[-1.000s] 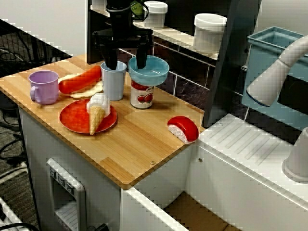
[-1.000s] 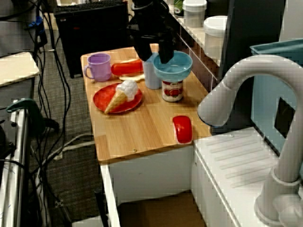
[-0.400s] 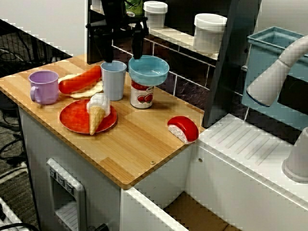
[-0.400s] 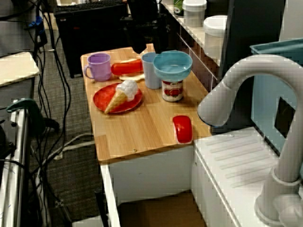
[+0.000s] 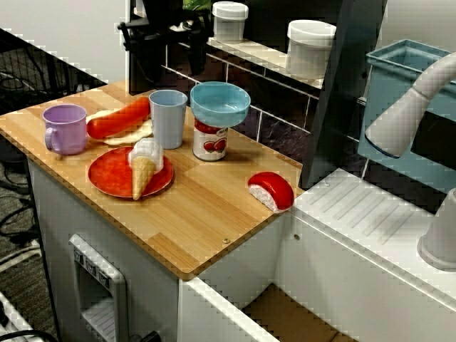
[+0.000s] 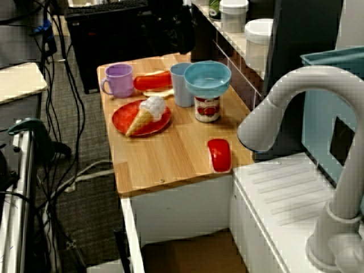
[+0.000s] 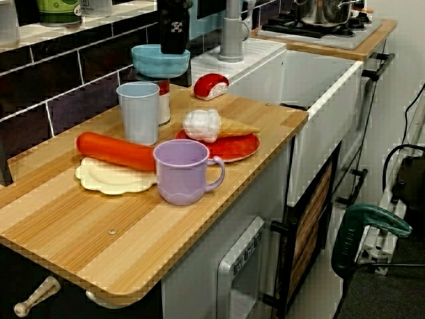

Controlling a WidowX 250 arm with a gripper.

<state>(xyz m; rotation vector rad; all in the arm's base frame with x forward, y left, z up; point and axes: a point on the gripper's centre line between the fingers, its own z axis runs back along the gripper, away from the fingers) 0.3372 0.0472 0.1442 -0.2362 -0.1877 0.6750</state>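
Jaws: black, spread wide, nothing between them. In the front view they hang above the cup, well clear of its rim and set back toward the dark tiled wall.

Cup: a plain grey-blue tumbler with smooth, matte, slightly tapered walls. It stands upright on the bench, a slab of pale wood strips with a rounded edge.

Just beside the cup, on the sink side, a cylindrical tin with a tomato label stands upright. A shallow, glossy light-blue bowl sits on top of it, right way up.

On the cup's opposite side lies a long, smooth orange-red sausage. It rests on a flat cream plate with a scalloped edge. Beyond the sausage, farther from the cup, stands a lilac plastic mug with a loop handle.

In front of the cup, a round red plate carries an ice-cream cone lying on its side. The white swirl is nearest the cup and the waffle tip points away.

Well apart from the cup, near the bench's sink end, lies a red-topped white sushi piece.
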